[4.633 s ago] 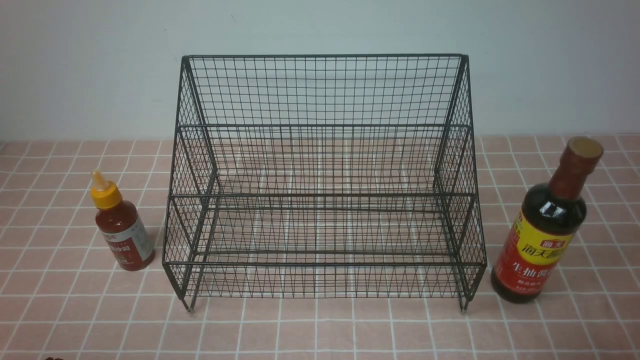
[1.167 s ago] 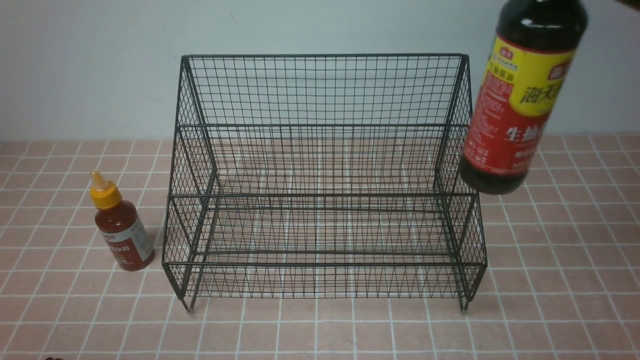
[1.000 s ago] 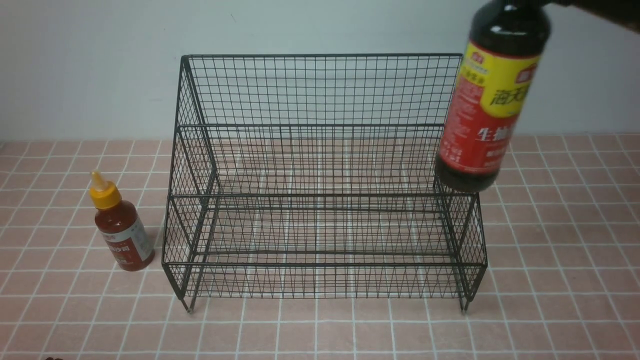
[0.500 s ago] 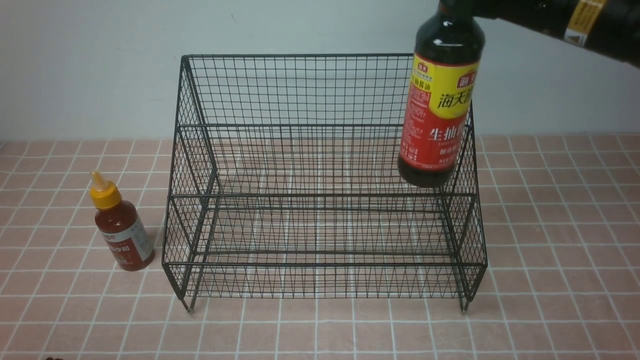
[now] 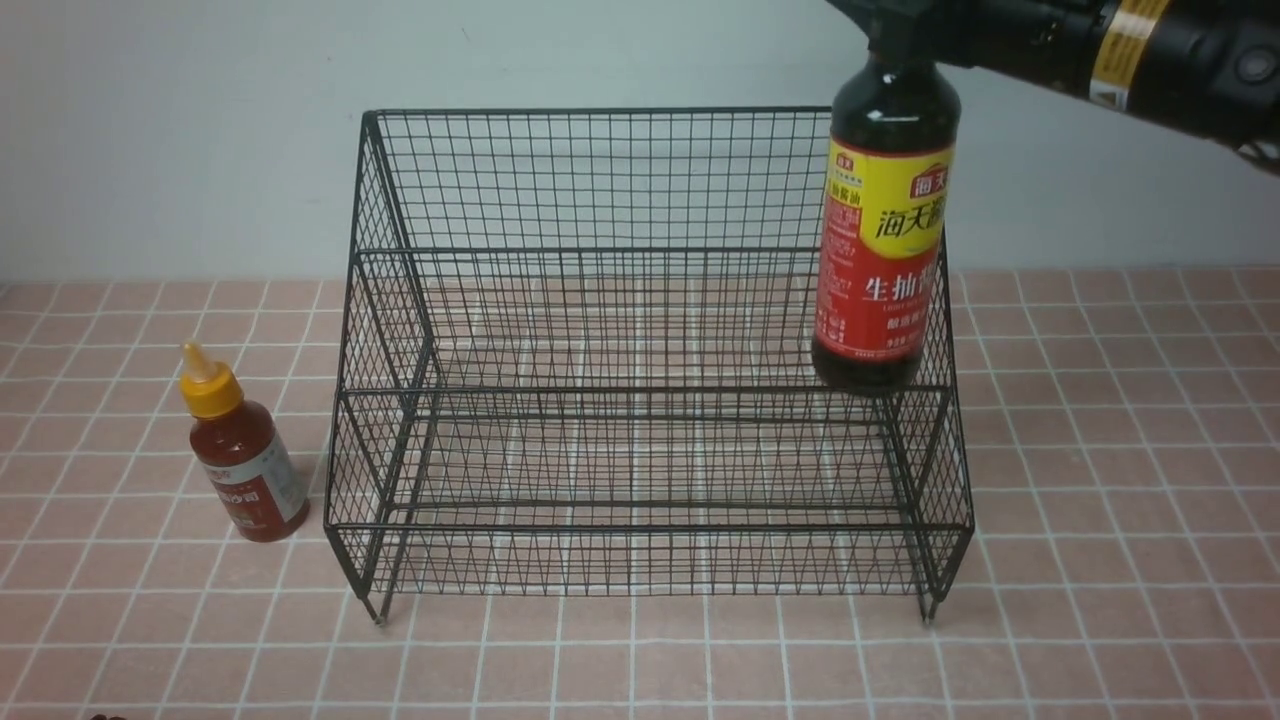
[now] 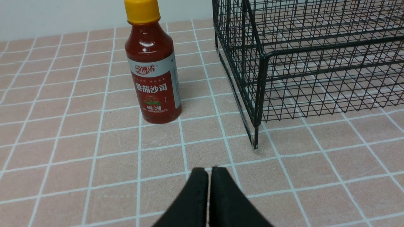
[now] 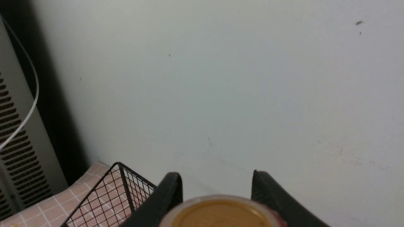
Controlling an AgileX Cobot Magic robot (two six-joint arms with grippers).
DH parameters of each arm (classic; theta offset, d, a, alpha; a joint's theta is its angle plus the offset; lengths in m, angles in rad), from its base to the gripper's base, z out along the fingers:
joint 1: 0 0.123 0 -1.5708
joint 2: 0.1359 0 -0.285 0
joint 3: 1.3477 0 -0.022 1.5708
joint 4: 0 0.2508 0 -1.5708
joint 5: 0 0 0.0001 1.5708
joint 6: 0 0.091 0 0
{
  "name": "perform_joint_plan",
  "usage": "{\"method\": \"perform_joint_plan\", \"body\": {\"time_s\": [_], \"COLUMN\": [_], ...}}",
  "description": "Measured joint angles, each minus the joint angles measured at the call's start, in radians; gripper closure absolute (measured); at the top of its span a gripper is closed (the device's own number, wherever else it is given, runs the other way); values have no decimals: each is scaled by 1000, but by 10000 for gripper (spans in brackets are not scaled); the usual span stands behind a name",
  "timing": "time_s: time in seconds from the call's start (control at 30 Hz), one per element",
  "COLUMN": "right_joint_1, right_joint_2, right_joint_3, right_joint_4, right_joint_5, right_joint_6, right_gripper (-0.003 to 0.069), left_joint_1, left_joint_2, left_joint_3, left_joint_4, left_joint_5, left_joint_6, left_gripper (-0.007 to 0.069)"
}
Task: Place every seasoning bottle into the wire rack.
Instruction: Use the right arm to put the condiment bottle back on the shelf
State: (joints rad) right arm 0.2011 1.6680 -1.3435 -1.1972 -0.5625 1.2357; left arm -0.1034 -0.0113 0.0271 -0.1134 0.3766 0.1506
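The black wire rack (image 5: 640, 330) stands mid-table. My right gripper (image 7: 216, 181) is shut on the neck of the tall dark soy-sauce bottle (image 5: 885, 225); its brown cap (image 7: 222, 212) shows between the fingers. The bottle hangs upright over the right end of the rack's upper tier, its base at about the tier's front rail. The small red-sauce bottle (image 5: 240, 450) with yellow nozzle cap stands on the table left of the rack, and also shows in the left wrist view (image 6: 153, 66). My left gripper (image 6: 209, 171) is shut and empty, low over the tiles in front of that bottle.
Pink tiled tabletop (image 5: 1100, 600) with a pale wall (image 5: 180, 130) close behind the rack. The rack's front left leg (image 6: 256, 142) is near my left gripper. A grey vented unit (image 7: 19, 142) stands beside the wall in the right wrist view.
My right arm lifted the soy-sauce bottle from the table right of the rack, carried it left over the rack's right end, and has lowered it slightly. The red-sauce bottle has not moved.
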Motion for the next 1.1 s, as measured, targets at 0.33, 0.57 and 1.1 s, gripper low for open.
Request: {"method": "perform_joint_plan", "body": {"time_s": [0.33,0.57,1.1], "right_joint_1": [0,0,0], "right_joint_2": [0,3,86], "right_joint_3": [0,0,0], "right_joint_4": [-286,-331,-352], "right_joint_5": [-41,-53,-115], "right_joint_6": [192,217,222], "right_gripper": [389,389,389], "left_joint_1": [0,0,0], "left_joint_2": [0,0,0], "left_joint_3": [0,0,0], "left_joint_4": [0,0,0], "left_joint_5": [0,0,0], "left_joint_6": [0,0,0], "left_gripper": [631,631,631]}}
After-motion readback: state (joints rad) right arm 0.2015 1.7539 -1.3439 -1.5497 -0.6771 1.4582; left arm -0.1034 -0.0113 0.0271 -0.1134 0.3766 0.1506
